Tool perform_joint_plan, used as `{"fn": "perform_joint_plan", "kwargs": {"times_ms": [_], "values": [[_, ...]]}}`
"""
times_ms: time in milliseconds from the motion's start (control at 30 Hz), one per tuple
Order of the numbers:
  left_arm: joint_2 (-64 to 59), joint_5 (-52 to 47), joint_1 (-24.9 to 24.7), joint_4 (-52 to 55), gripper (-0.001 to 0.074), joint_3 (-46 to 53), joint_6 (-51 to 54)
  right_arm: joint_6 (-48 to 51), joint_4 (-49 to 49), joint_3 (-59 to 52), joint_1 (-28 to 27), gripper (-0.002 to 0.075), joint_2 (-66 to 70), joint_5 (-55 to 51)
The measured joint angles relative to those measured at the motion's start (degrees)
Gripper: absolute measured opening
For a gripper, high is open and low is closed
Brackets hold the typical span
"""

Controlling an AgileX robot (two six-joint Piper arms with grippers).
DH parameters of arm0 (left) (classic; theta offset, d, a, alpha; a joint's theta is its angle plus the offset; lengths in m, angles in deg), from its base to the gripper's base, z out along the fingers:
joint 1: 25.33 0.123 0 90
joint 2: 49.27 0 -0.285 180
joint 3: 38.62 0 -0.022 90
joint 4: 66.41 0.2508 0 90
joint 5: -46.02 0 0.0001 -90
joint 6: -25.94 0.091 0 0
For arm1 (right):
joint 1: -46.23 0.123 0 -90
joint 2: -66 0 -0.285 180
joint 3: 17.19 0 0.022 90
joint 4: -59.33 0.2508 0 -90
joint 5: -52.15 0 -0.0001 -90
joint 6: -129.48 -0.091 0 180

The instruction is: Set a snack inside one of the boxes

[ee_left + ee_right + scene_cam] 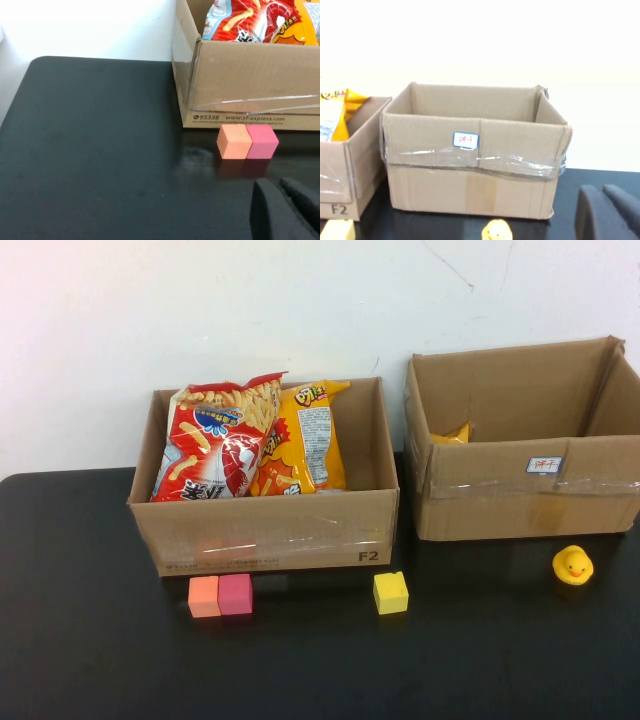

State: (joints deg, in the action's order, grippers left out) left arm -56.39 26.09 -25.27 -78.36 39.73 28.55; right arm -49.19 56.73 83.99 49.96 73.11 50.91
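The left cardboard box (265, 530) holds a red snack bag (215, 445) and an orange snack bag (305, 435). The right cardboard box (520, 500) shows a yellow-orange snack corner (452, 434) inside. Neither arm shows in the high view. My left gripper (280, 184) is shut and empty, held back short of the left box (250, 85) and the red bag (250, 20). My right gripper (602, 190) is shut and empty, facing the right box (475, 165); the left box (345, 170) and orange bag (337, 112) show beside it.
An orange cube (203, 596) and a pink cube (235, 593) touch in front of the left box, also in the left wrist view (233, 141) (261, 142). A yellow cube (390, 592) and a rubber duck (572, 565) sit before the boxes.
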Motion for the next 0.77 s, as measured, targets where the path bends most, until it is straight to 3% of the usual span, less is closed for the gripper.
{"fn": "perform_joint_plan", "kwargs": {"times_ms": [367, 767], "values": [[0.00, 0.00, 0.00, 0.00, -0.0001, 0.00, 0.00, -8.98, -0.97, 0.00, -0.63, -0.0001, 0.00, -18.04], [0.00, 0.00, 0.00, 0.00, -0.0001, 0.00, 0.00, -10.73, -0.97, 0.21, -0.63, -0.0001, 0.00, -19.07]]}}
